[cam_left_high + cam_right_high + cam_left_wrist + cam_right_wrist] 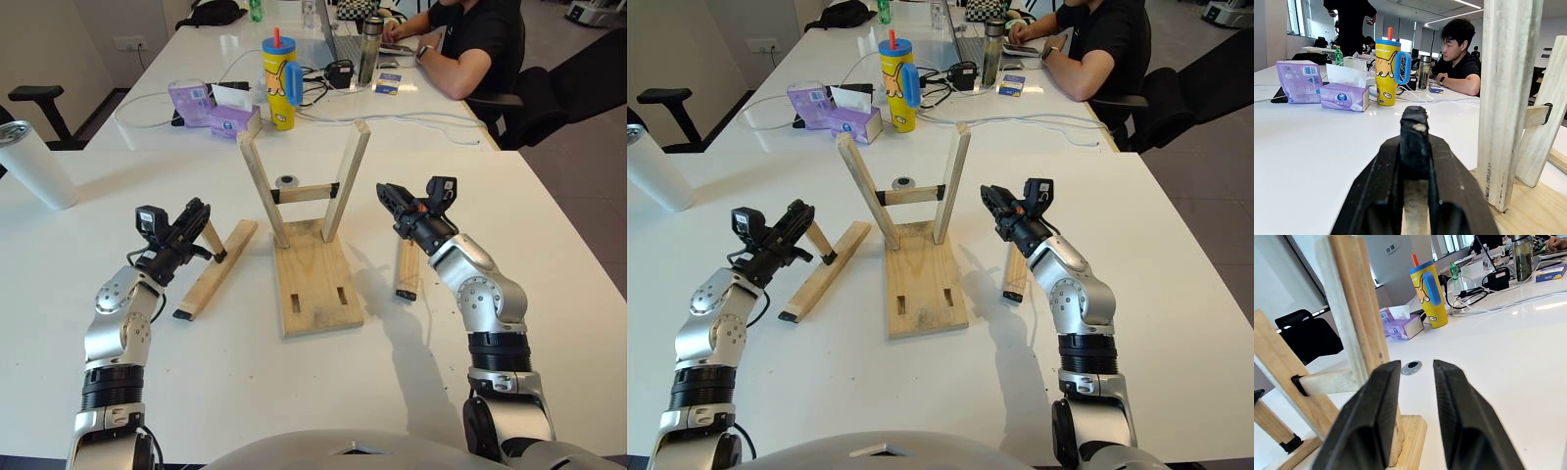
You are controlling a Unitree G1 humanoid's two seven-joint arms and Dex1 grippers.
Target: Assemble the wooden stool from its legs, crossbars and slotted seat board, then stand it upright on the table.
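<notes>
The slotted seat board point(313, 279) lies flat on the white table. Two legs point(263, 191) point(346, 181) joined by a crossbar point(306, 193) stand in its far end, and two slots near me are bare. A loose leg point(216, 269) lies left of the board with a short crossbar point(213, 238) sticking up from it. My left gripper point(199, 217) is shut on that crossbar point(1415, 205). My right gripper point(389, 196) is mostly shut just right of the standing right leg point(1359, 323), with nothing between its fingers. Another loose leg point(407, 269) lies under my right forearm.
A round cable grommet point(287, 181) sits behind the standing legs. Farther back are a yellow cup point(280, 83), purple tissue boxes point(211, 108) and cables. A white tumbler point(34, 162) stands at the far left. A person sits at the back right.
</notes>
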